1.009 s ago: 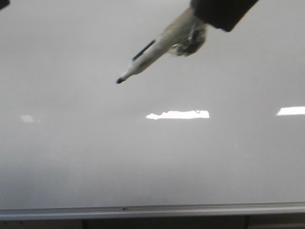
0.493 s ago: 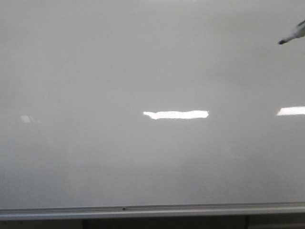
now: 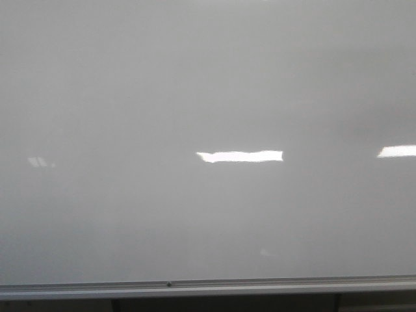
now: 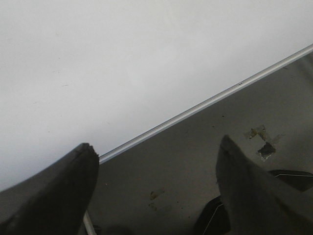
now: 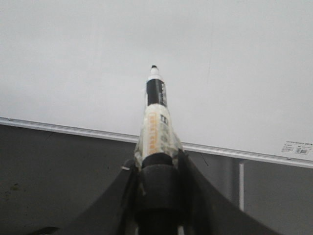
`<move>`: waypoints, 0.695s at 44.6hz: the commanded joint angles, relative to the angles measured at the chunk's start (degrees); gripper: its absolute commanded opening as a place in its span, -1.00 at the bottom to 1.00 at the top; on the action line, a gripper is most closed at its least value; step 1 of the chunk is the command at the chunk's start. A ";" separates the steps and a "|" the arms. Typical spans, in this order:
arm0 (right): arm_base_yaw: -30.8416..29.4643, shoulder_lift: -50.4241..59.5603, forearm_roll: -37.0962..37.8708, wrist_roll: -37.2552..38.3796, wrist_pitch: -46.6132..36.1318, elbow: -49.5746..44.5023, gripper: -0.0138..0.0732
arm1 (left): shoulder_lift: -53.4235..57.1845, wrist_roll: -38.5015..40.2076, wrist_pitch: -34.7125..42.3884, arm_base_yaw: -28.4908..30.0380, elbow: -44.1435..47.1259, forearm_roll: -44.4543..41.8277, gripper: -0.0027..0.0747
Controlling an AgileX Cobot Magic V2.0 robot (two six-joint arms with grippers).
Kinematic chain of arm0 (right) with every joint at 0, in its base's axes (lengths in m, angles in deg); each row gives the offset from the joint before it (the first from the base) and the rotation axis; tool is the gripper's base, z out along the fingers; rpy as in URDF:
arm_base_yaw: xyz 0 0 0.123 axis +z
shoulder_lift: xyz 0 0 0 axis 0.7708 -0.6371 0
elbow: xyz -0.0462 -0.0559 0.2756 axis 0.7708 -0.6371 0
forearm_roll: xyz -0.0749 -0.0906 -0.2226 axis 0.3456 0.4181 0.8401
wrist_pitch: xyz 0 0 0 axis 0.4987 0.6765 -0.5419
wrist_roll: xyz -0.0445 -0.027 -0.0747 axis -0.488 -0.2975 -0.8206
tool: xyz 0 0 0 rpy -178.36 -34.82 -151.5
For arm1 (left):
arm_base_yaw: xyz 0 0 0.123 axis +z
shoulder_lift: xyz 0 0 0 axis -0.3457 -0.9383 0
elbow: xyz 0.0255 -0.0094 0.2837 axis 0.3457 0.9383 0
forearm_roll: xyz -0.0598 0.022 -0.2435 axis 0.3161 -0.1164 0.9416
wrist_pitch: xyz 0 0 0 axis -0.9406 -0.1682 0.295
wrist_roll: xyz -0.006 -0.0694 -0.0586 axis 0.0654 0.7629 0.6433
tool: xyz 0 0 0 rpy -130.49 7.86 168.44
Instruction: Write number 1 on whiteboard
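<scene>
- Front view: we see only the whiteboard (image 3: 130,97) filling the frame, its silver rail (image 3: 208,286) along the bottom; no number 1 shows anywhere on it, only bright reflections; both arms are out of frame.
- Left wrist view: our left gripper (image 4: 156,183) hangs released and empty, fingers spread at the lower corners; we judge it idle.
- Right wrist view: our right gripper (image 5: 157,191) is clenched on the marker (image 5: 156,117), tip aimed at the board; contact is hard to judge.
</scene>
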 commanded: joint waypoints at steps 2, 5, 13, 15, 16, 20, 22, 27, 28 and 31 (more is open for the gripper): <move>-0.44 -0.62 -0.67 0.48 -6.89 1.08 -0.64 | 0.17 0.63 3.68 0.18 -1.47 0.81 0.35; -0.44 -1.43 -0.67 3.03 -8.92 1.08 -0.64 | 0.17 0.63 3.68 0.18 -1.47 0.81 0.35; -0.44 -5.71 -0.63 6.59 -14.43 1.21 -0.64 | 0.17 0.63 3.80 0.18 -1.47 0.81 0.35; -0.44 -6.78 -0.63 6.59 -15.52 1.28 -0.64 | 0.17 0.63 3.90 0.18 -1.47 0.81 0.35; -0.44 -7.45 -0.63 6.59 -16.07 1.28 -0.64 | 0.17 0.63 3.90 0.18 -1.47 0.81 0.35; -0.44 -10.00 -0.63 6.59 -19.06 1.33 -0.64 | 0.17 0.63 3.90 0.18 -1.47 0.81 0.35; -0.44 -10.88 -0.68 6.59 -20.61 1.33 -0.64 | 0.17 0.63 3.90 0.18 -1.47 0.81 0.35; -0.44 -13.12 -0.98 6.59 -24.22 1.96 -0.64 | 0.17 0.63 3.90 0.18 -1.47 0.81 0.35; -0.44 -13.68 -0.98 6.59 -24.61 2.23 -0.64 | 0.17 0.63 3.90 0.18 -1.47 0.81 0.35; -0.44 -15.19 -0.98 6.59 -25.50 2.92 -0.64 | 0.17 0.63 3.90 0.18 -1.47 0.81 0.35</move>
